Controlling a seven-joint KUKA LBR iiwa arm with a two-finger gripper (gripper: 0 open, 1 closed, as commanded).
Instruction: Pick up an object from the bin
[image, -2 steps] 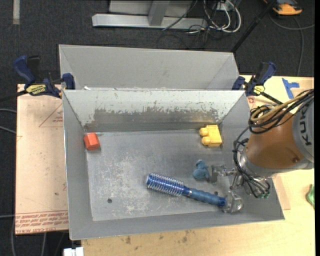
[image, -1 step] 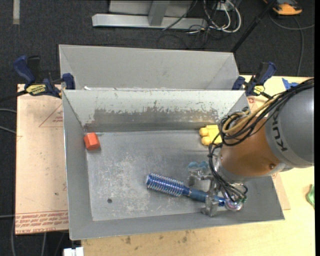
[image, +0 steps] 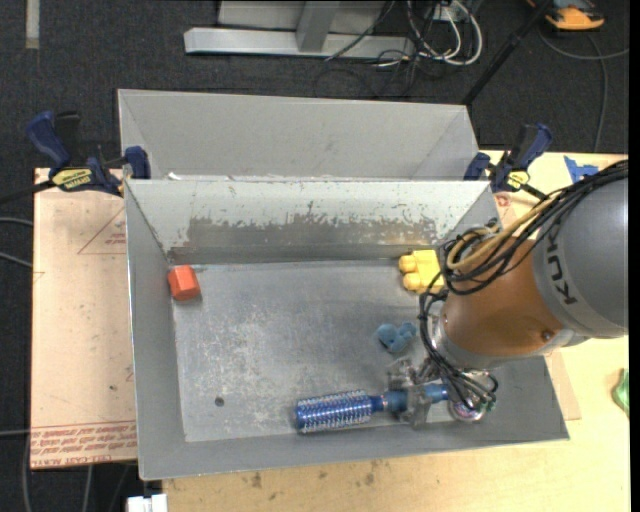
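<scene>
"Camera view: is any writing showing?"

"On the board at the left and on the arm (image: 590, 260). The letters 'KU' (image: 562, 282) are running down its grey shell, and the rest is curving out of sight."

"What is the surface looking like?"

"The bin (image: 300, 140) is grey metal. Its floor is looking scuffed, and a band of scratches is running along the foot of the back wall. It is sitting on a pale counter (image: 590, 450). Behind it a dark floor (image: 100, 60) is showing, with loose wires (image: 440, 35) trailing across it."

"And how is the arm standing?"

"It is reaching in from the right and bending down over the bin's lower right part. An orange cover (image: 500, 310) is wrapping its wrist, and cables (image: 480, 250) are looping over it. The hand (image: 432, 395) is pointing down at the bin floor."

"Is it gripping anything?"

"I cannot tell whether it is open or closed. It is sitting right at the handle end of a blue brush (image: 340, 410), which is lying flat along the front wall with its bristles pointing left."

"What else is lying in there?"

"A small blue piece (image: 395, 335) is lying just above the hand. A yellow thing (image: 420, 270) is lying at the back wall, partly behind the arm. An orange block (image: 183, 283) is sitting well apart in the far left corner."
</scene>
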